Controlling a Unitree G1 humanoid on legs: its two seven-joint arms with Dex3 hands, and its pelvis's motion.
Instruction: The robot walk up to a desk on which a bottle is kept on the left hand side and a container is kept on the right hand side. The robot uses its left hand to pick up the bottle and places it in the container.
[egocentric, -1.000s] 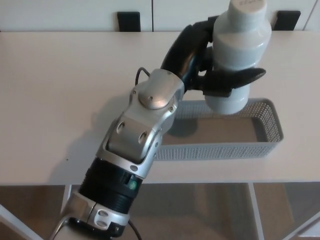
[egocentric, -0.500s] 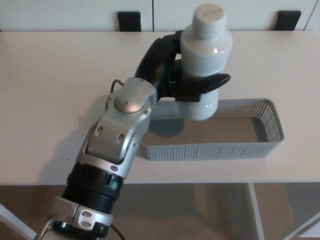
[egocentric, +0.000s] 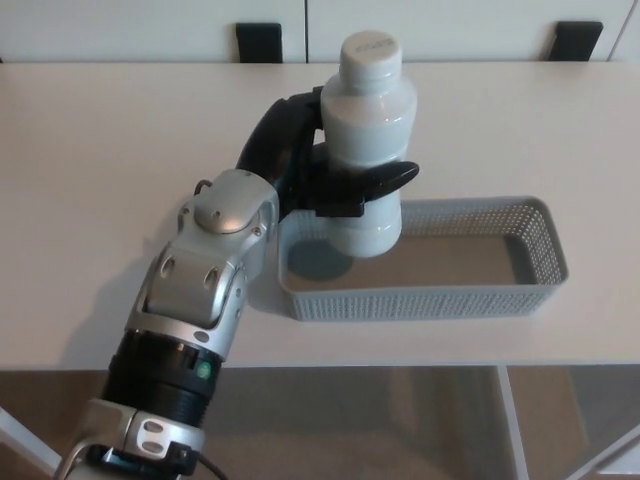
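Left hand (egocentric: 330, 180) grips bottle (egocentric: 367, 140) upright above container (egocentric: 540, 250) left end.

From my head view, the left hand (egocentric: 325, 180) grips the white bottle (egocentric: 367, 150) upright over the left end of the grey mesh container (egocentric: 540, 245), in the middle of the frame. The container's floor to the right of the bottle is bare through to the far right wall; I see room there. Its low mesh walls fence all four sides. The left forearm (egocentric: 205, 280) runs diagonally from the lower left and blocks any approach from that side. The desk (egocentric: 100, 150) is open across the upper left and along the upper right behind the container.
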